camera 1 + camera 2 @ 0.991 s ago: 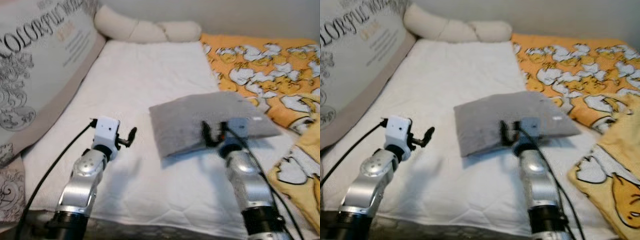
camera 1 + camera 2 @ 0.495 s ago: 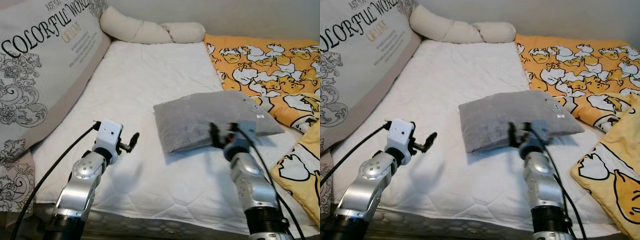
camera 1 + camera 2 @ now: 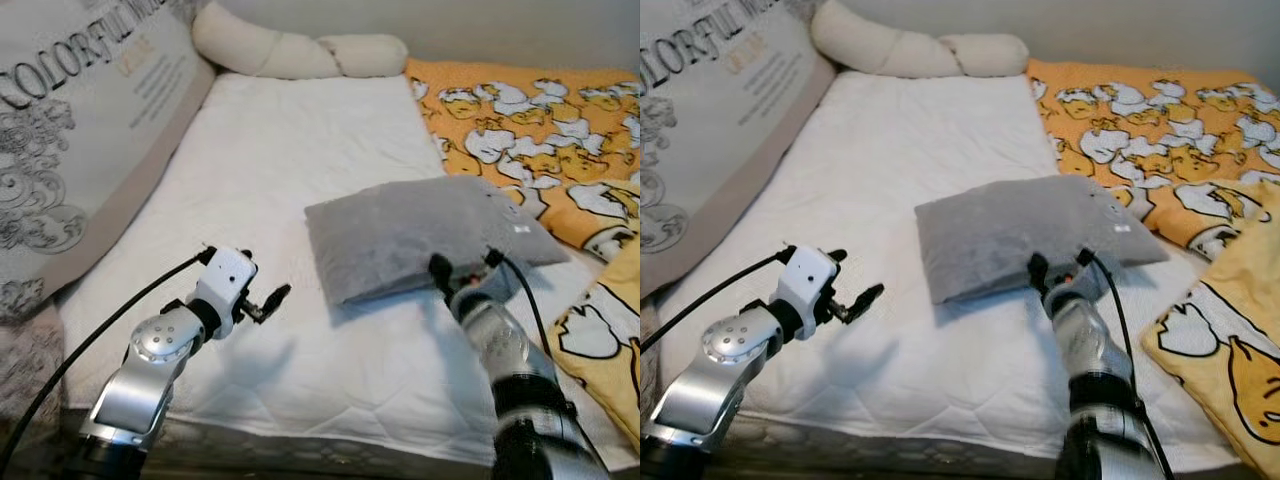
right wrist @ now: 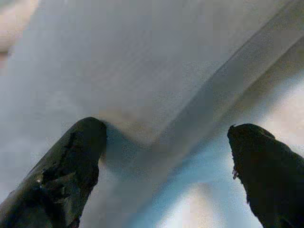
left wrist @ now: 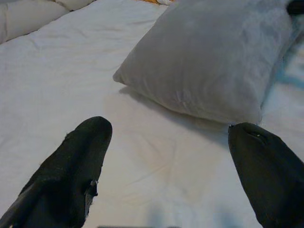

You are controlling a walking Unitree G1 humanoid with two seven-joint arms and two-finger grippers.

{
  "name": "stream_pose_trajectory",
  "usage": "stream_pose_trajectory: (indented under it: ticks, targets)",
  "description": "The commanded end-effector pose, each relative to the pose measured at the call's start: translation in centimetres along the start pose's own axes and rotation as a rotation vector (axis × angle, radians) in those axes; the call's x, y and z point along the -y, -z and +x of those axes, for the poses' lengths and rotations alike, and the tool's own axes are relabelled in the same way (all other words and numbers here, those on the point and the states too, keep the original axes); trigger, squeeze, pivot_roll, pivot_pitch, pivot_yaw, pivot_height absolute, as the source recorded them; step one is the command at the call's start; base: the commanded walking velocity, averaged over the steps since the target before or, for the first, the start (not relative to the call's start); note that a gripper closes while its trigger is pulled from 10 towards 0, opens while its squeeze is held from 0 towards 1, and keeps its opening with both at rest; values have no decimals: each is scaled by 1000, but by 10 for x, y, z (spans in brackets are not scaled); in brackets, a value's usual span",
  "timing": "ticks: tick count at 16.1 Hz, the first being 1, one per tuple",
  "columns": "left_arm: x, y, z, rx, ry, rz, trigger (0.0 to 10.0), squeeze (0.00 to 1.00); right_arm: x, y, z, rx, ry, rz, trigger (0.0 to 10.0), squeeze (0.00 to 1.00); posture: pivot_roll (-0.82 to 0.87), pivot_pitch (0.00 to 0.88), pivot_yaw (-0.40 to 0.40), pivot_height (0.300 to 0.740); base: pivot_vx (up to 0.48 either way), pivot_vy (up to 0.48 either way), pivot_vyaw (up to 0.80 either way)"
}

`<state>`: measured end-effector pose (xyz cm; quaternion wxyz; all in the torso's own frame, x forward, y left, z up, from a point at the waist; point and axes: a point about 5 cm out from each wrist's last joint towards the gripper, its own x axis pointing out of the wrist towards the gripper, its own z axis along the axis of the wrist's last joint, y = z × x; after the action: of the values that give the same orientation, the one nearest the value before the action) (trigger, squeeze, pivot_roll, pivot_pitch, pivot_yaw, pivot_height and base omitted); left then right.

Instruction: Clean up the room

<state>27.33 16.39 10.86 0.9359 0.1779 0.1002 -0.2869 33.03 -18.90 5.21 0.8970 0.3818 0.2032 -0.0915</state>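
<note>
Since the earlier frame the left gripper (image 3: pixel 272 297) has eased nearer the grey pillow (image 3: pixel 420 232), while the right gripper (image 3: pixel 462 266) has drawn back to its near edge, both with fingers spread wide and holding nothing (one right fingertip (image 4: pixel 78 152) presses the fabric). That soft, plump pillow lies mid-bed on the quilted white mattress cover (image 3: pixel 290 170), with bare sheet between it and the left gripper. Farther off, an orange duck-print blanket (image 3: pixel 540 110) borders the right and a cream knotted bolster (image 3: pixel 300 55) the head.
</note>
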Motion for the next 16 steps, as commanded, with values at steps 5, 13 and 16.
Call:
stream_pose_trajectory:
  ticks: [5, 13, 16]
  targets:
    - [-1, -10, -17, -22, 130, 93, 10000, 71, -2, -8, 13, 40, -15, 360, 10000, 0, 113, 0, 55, 740, 0, 0, 0]
    - [16, -14, -42, -69, 257, 83, 10000, 75, 0, -25, 15, 124, 120, 337, 0, 0, 179, 0, 52, 740, 0, 0, 0]
    - [19, -14, -40, -60, 250, 54, 10000, 75, 3, -29, 15, 132, 133, 320, 0, 0, 172, 0, 45, 740, 0, 0, 0]
